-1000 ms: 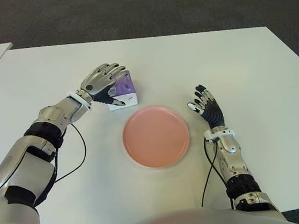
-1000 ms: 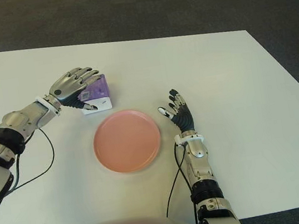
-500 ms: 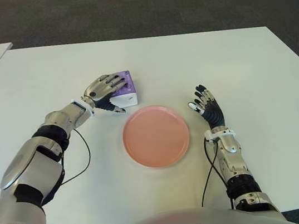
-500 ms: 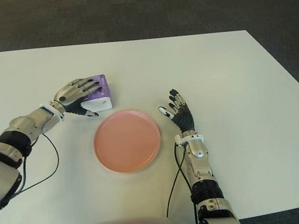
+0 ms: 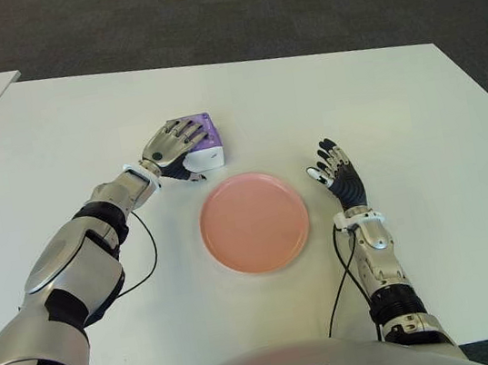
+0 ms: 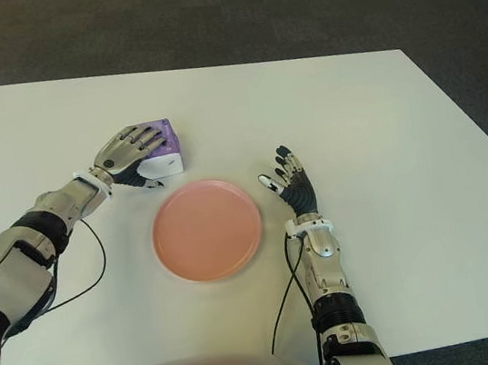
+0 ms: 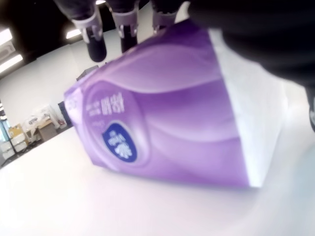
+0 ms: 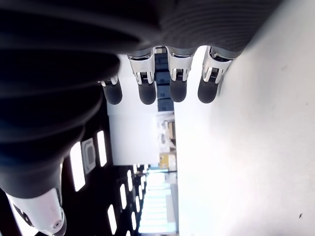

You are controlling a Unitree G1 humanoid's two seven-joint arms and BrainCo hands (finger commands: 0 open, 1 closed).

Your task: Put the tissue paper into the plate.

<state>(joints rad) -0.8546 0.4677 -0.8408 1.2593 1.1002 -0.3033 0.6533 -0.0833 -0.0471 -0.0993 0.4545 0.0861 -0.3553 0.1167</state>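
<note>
still getting into place to grip: from the eye views, left hand [image 5: 176, 144] is draped over the purple-and-white soft tissue paper pack [image 5: 204, 144] on the white table [image 5: 380, 107], just behind the round pink plate [image 5: 254, 221]. right hand [image 5: 339, 175] idles right of the plate, fingers spread, holding nothing. left wrist view: fingertips [image 7: 93, 37] reach over the pack's far edge, pack still on the table. risk: soft pack squashes and slips, or gets shoved away.
</note>
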